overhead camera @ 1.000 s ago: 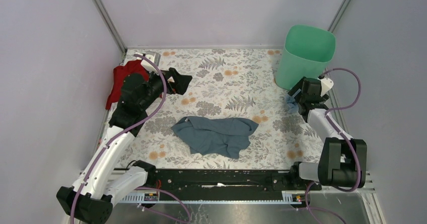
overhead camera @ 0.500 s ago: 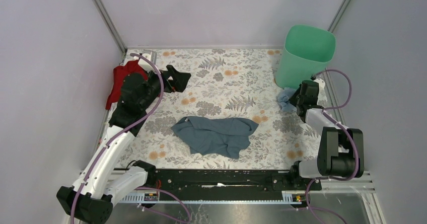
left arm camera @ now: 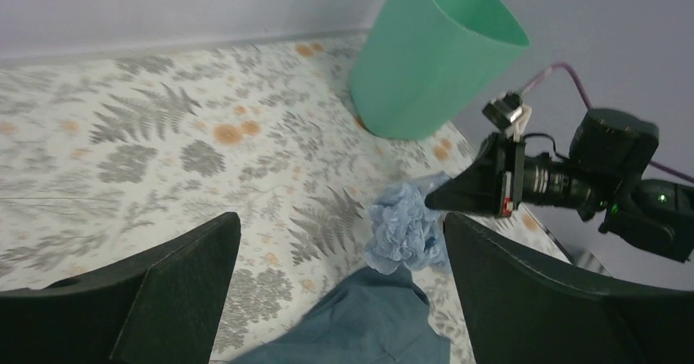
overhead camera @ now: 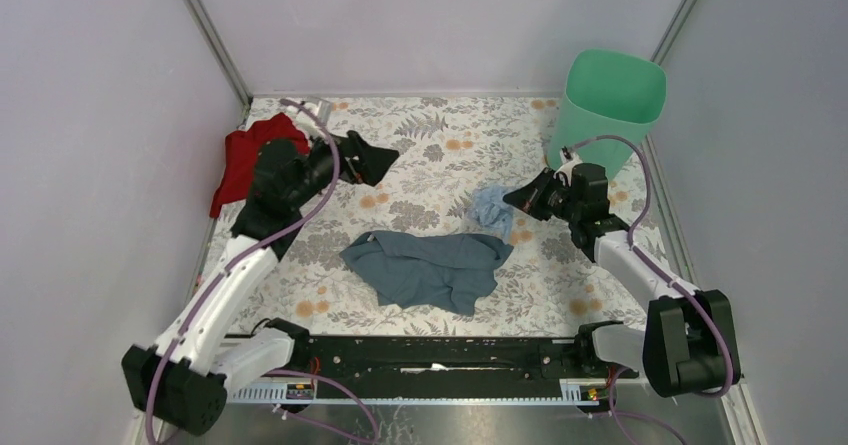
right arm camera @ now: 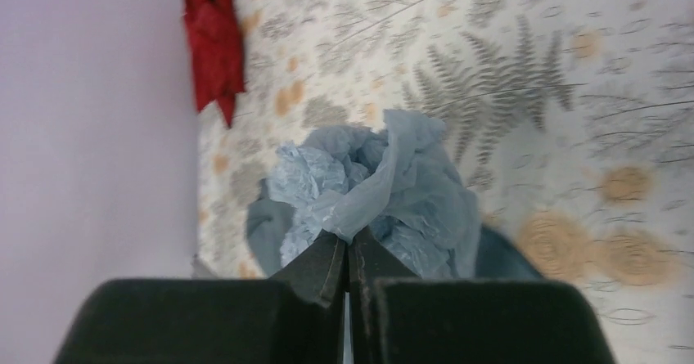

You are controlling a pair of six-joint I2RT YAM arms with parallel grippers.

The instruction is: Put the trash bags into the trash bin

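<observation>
The right gripper [right arm camera: 348, 258] pinches the blue trash bag [right arm camera: 385, 192]; the left gripper [overhead camera: 372, 158] is wide open. Next, I think, move the left gripper over to the bag held out to it.

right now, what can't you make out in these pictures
- Trash bin floor: top external view, hidden by its own walls.
- Trash bag, lower part: right wrist view, covered by the shut right pincer. It is bunched up, so its full size is unclear.
- Red cloth: top external view, partly under the left arm.
- Grey-blue cloth: left wrist view, cut off by the bottom edge.
</observation>
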